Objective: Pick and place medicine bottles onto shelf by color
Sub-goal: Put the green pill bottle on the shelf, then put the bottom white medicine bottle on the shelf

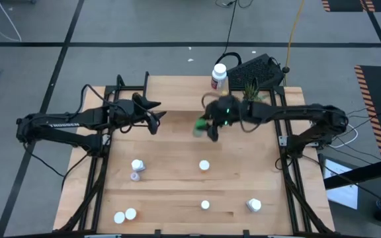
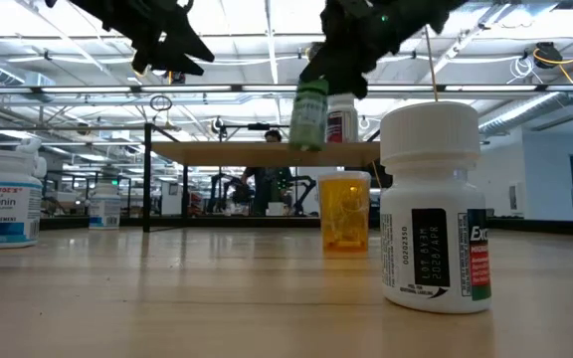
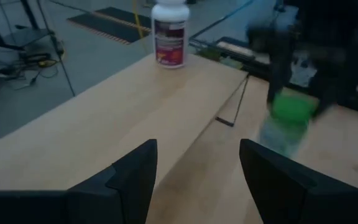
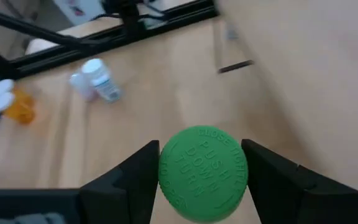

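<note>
My right gripper [image 1: 208,130] is shut on a green-capped bottle [image 2: 309,114] and holds it in the air in front of the shelf [image 2: 267,152], about level with its board. My left gripper [image 1: 156,120] hovers open and empty above the shelf's left part [image 3: 104,124]. A white bottle with a red label [image 1: 218,76] stands on the shelf's far edge. Other medicine bottles stand or lie on the table: an orange one [image 2: 345,211], a white one [image 2: 434,209] close to the low camera, and a Melatonin one [image 2: 3,199]. My right gripper pinches the green cap [image 4: 202,173] by its round side, one finger [image 4: 138,171] on each side. The cap's top faces the wrist camera. The bottle's body [image 2: 308,124] hangs below the fingers, nearly upright and clear of table and shelf.
Several white-capped bottles are scattered on the near half of the table [image 1: 137,165] [image 1: 204,165] [image 1: 253,205] [image 1: 124,215]. A small green plant [image 1: 251,91] stands at the shelf's far right. A black device [image 1: 260,69] lies behind it.
</note>
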Tool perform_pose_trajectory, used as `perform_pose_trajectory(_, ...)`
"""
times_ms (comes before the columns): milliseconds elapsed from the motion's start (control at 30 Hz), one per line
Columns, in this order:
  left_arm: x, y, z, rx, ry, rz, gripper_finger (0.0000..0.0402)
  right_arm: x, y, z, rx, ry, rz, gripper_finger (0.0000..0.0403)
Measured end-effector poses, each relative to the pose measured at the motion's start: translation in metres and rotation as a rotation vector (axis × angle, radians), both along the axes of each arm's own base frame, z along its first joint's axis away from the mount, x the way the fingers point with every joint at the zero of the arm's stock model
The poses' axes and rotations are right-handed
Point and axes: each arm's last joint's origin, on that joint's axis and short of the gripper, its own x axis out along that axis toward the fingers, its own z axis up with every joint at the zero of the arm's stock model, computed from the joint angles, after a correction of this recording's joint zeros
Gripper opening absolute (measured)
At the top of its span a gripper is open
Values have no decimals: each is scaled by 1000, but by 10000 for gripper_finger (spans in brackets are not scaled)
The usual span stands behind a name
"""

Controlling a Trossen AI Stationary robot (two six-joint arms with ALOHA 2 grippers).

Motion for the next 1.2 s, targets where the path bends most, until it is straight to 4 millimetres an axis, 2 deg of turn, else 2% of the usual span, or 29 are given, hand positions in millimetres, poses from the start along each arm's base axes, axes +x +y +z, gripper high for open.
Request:
perform_pose_trajectory(133, -1, 4, 0, -1, 2, 21, 232, -9, -24, 35, -79, 55, -44, 201)
perform_pose_trajectory(233, -2, 6, -1, -2, 5, 31, 232, -19, -45, 46, -147, 98, -128, 203)
perform_pose_trajectory(400, -2, 6, -1, -7, 13, 31, 232, -37, -79, 45, -147, 151, -256, 204)
perform_pose_trajectory(567, -2, 6, -2, -39, -3, 45, 232, -45, -97, 42, -170, 173, -290, 209)
perform_pose_trajectory(767, -2, 6, -2, -54, -11, 51, 232, -51, -106, 42, -168, 173, -320, 233)
perform_pose_trajectory(1033, -2, 6, -2, -71, -17, 58, 232, -51, -107, 43, -159, 160, -350, 279)
perform_pose_trajectory(1200, -6, 5, -9, -95, 58, 64, 232, -57, -95, 57, -107, 96, -461, 285)
